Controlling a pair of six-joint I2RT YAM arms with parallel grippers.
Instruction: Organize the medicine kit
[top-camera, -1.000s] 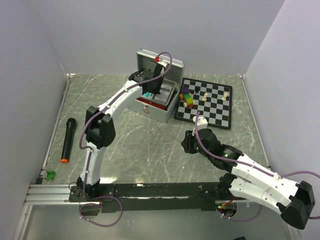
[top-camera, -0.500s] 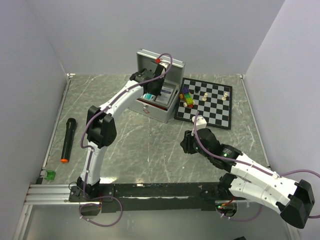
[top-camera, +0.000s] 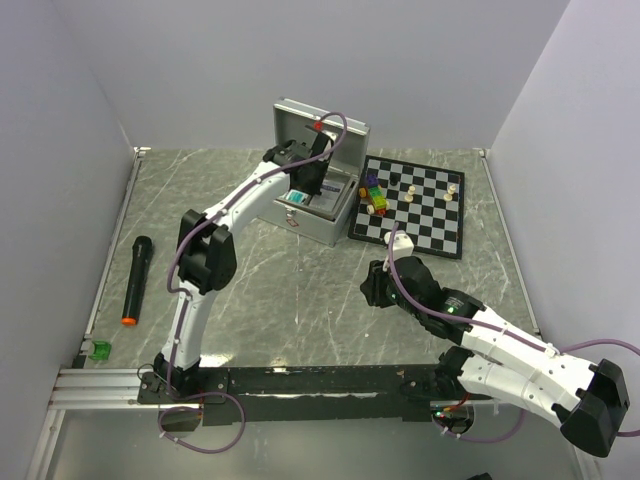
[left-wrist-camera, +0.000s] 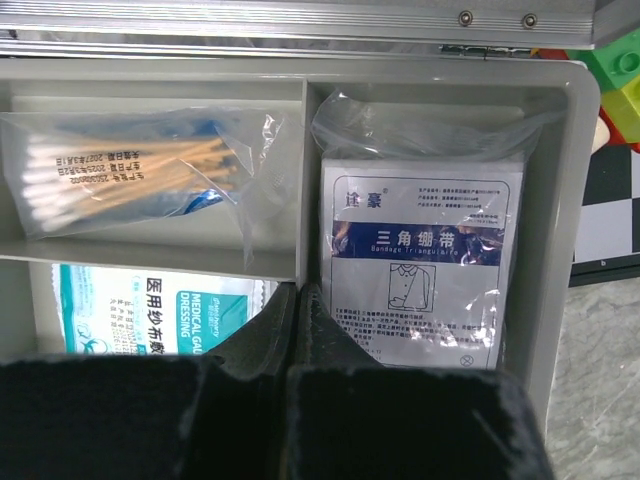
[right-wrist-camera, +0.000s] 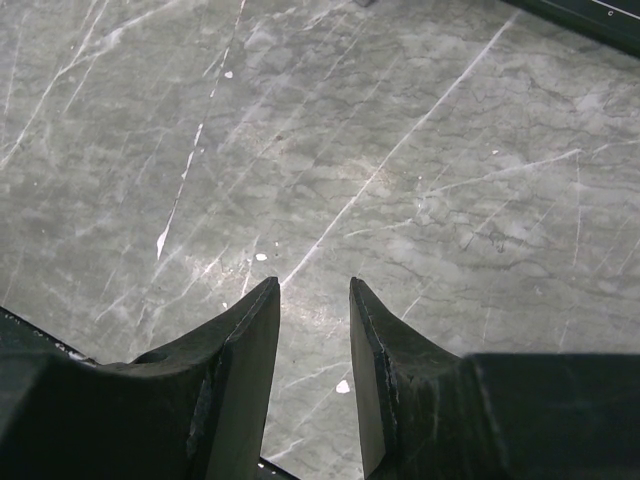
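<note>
The metal medicine kit (top-camera: 318, 225) stands open at the back of the table, lid up. My left gripper (top-camera: 308, 178) holds its tray (left-wrist-camera: 560, 200) by the divider. In the left wrist view the tray holds a bag of cotton swabs (left-wrist-camera: 130, 170) at upper left, a triangular bandage packet (left-wrist-camera: 420, 270) at right and a medical gauze dressing packet (left-wrist-camera: 150, 310) at lower left. My right gripper (top-camera: 374, 285) is open and empty low over the bare marble table (right-wrist-camera: 400, 150).
A chessboard (top-camera: 415, 205) with a few pieces and coloured toy blocks (top-camera: 376, 194) lies right of the kit. A black microphone with an orange tip (top-camera: 135, 280) lies at the left. A small green object (top-camera: 99, 350) sits at the near left corner.
My left gripper has moved down, lowering the tray into the kit. The right arm has barely moved.
</note>
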